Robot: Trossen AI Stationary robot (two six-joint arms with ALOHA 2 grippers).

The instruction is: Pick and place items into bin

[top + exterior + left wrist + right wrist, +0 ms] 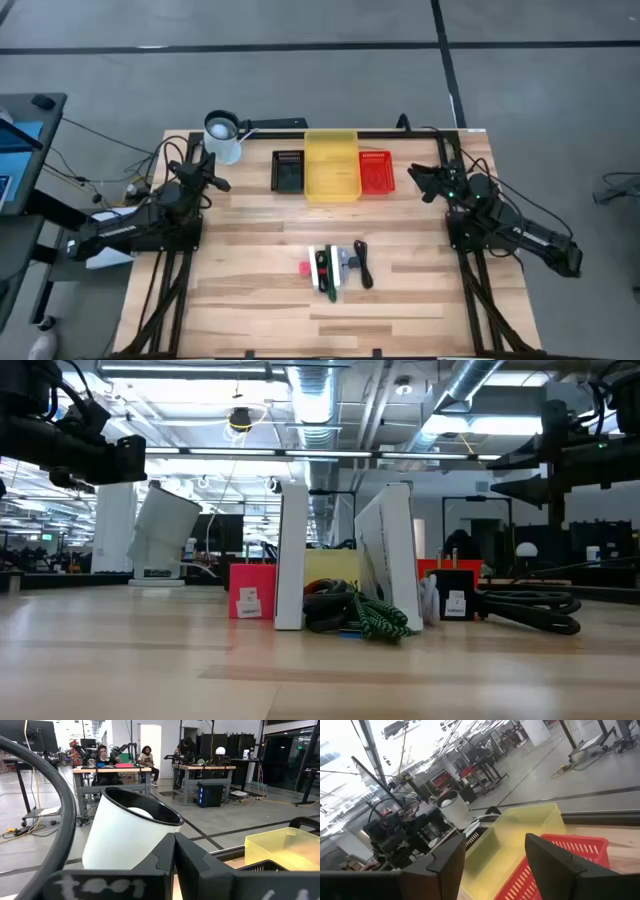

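Your right gripper [418, 180] spread, empty, near bins; item cluster [338, 267] lies well forward toward table centre; left gripper [212, 170] pressed together.

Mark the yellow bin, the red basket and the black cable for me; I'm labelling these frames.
yellow bin [331, 164]: high view, its floor.
red basket [376, 172]: high view, its floor.
black cable [364, 265]: high view, mid-length.

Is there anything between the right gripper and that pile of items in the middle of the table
Nothing visible does. The right gripper hovers open beside the red bin at the table's far side, and the items lie in a cluster nearer the front. Only bare wood lies between them. The left gripper waits shut, far left.
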